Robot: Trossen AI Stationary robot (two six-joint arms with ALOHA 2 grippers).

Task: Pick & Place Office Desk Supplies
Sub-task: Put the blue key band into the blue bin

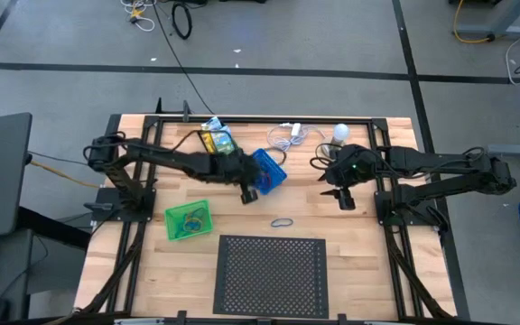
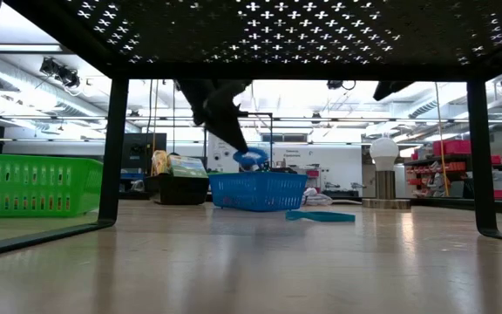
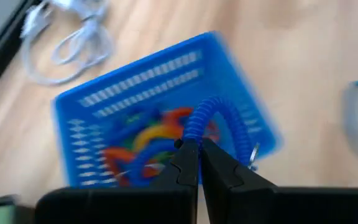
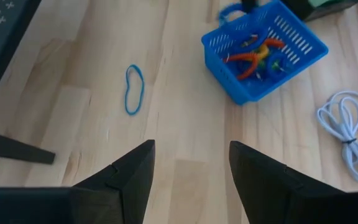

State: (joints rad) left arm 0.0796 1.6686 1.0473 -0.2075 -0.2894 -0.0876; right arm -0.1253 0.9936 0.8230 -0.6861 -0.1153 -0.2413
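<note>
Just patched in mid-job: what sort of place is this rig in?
Probably a robotics lab or workshop: a wooden bench on a taped concrete floor, cables on that floor, and shelving in the room behind.

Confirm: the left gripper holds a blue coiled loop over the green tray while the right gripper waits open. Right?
Not quite. The left gripper holds the blue coiled loop over the blue tray, not the green one, as the left wrist view shows. The right gripper does wait open.

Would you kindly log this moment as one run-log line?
left gripper: shut on blue coil above blue tray | right gripper: open, waiting
</note>
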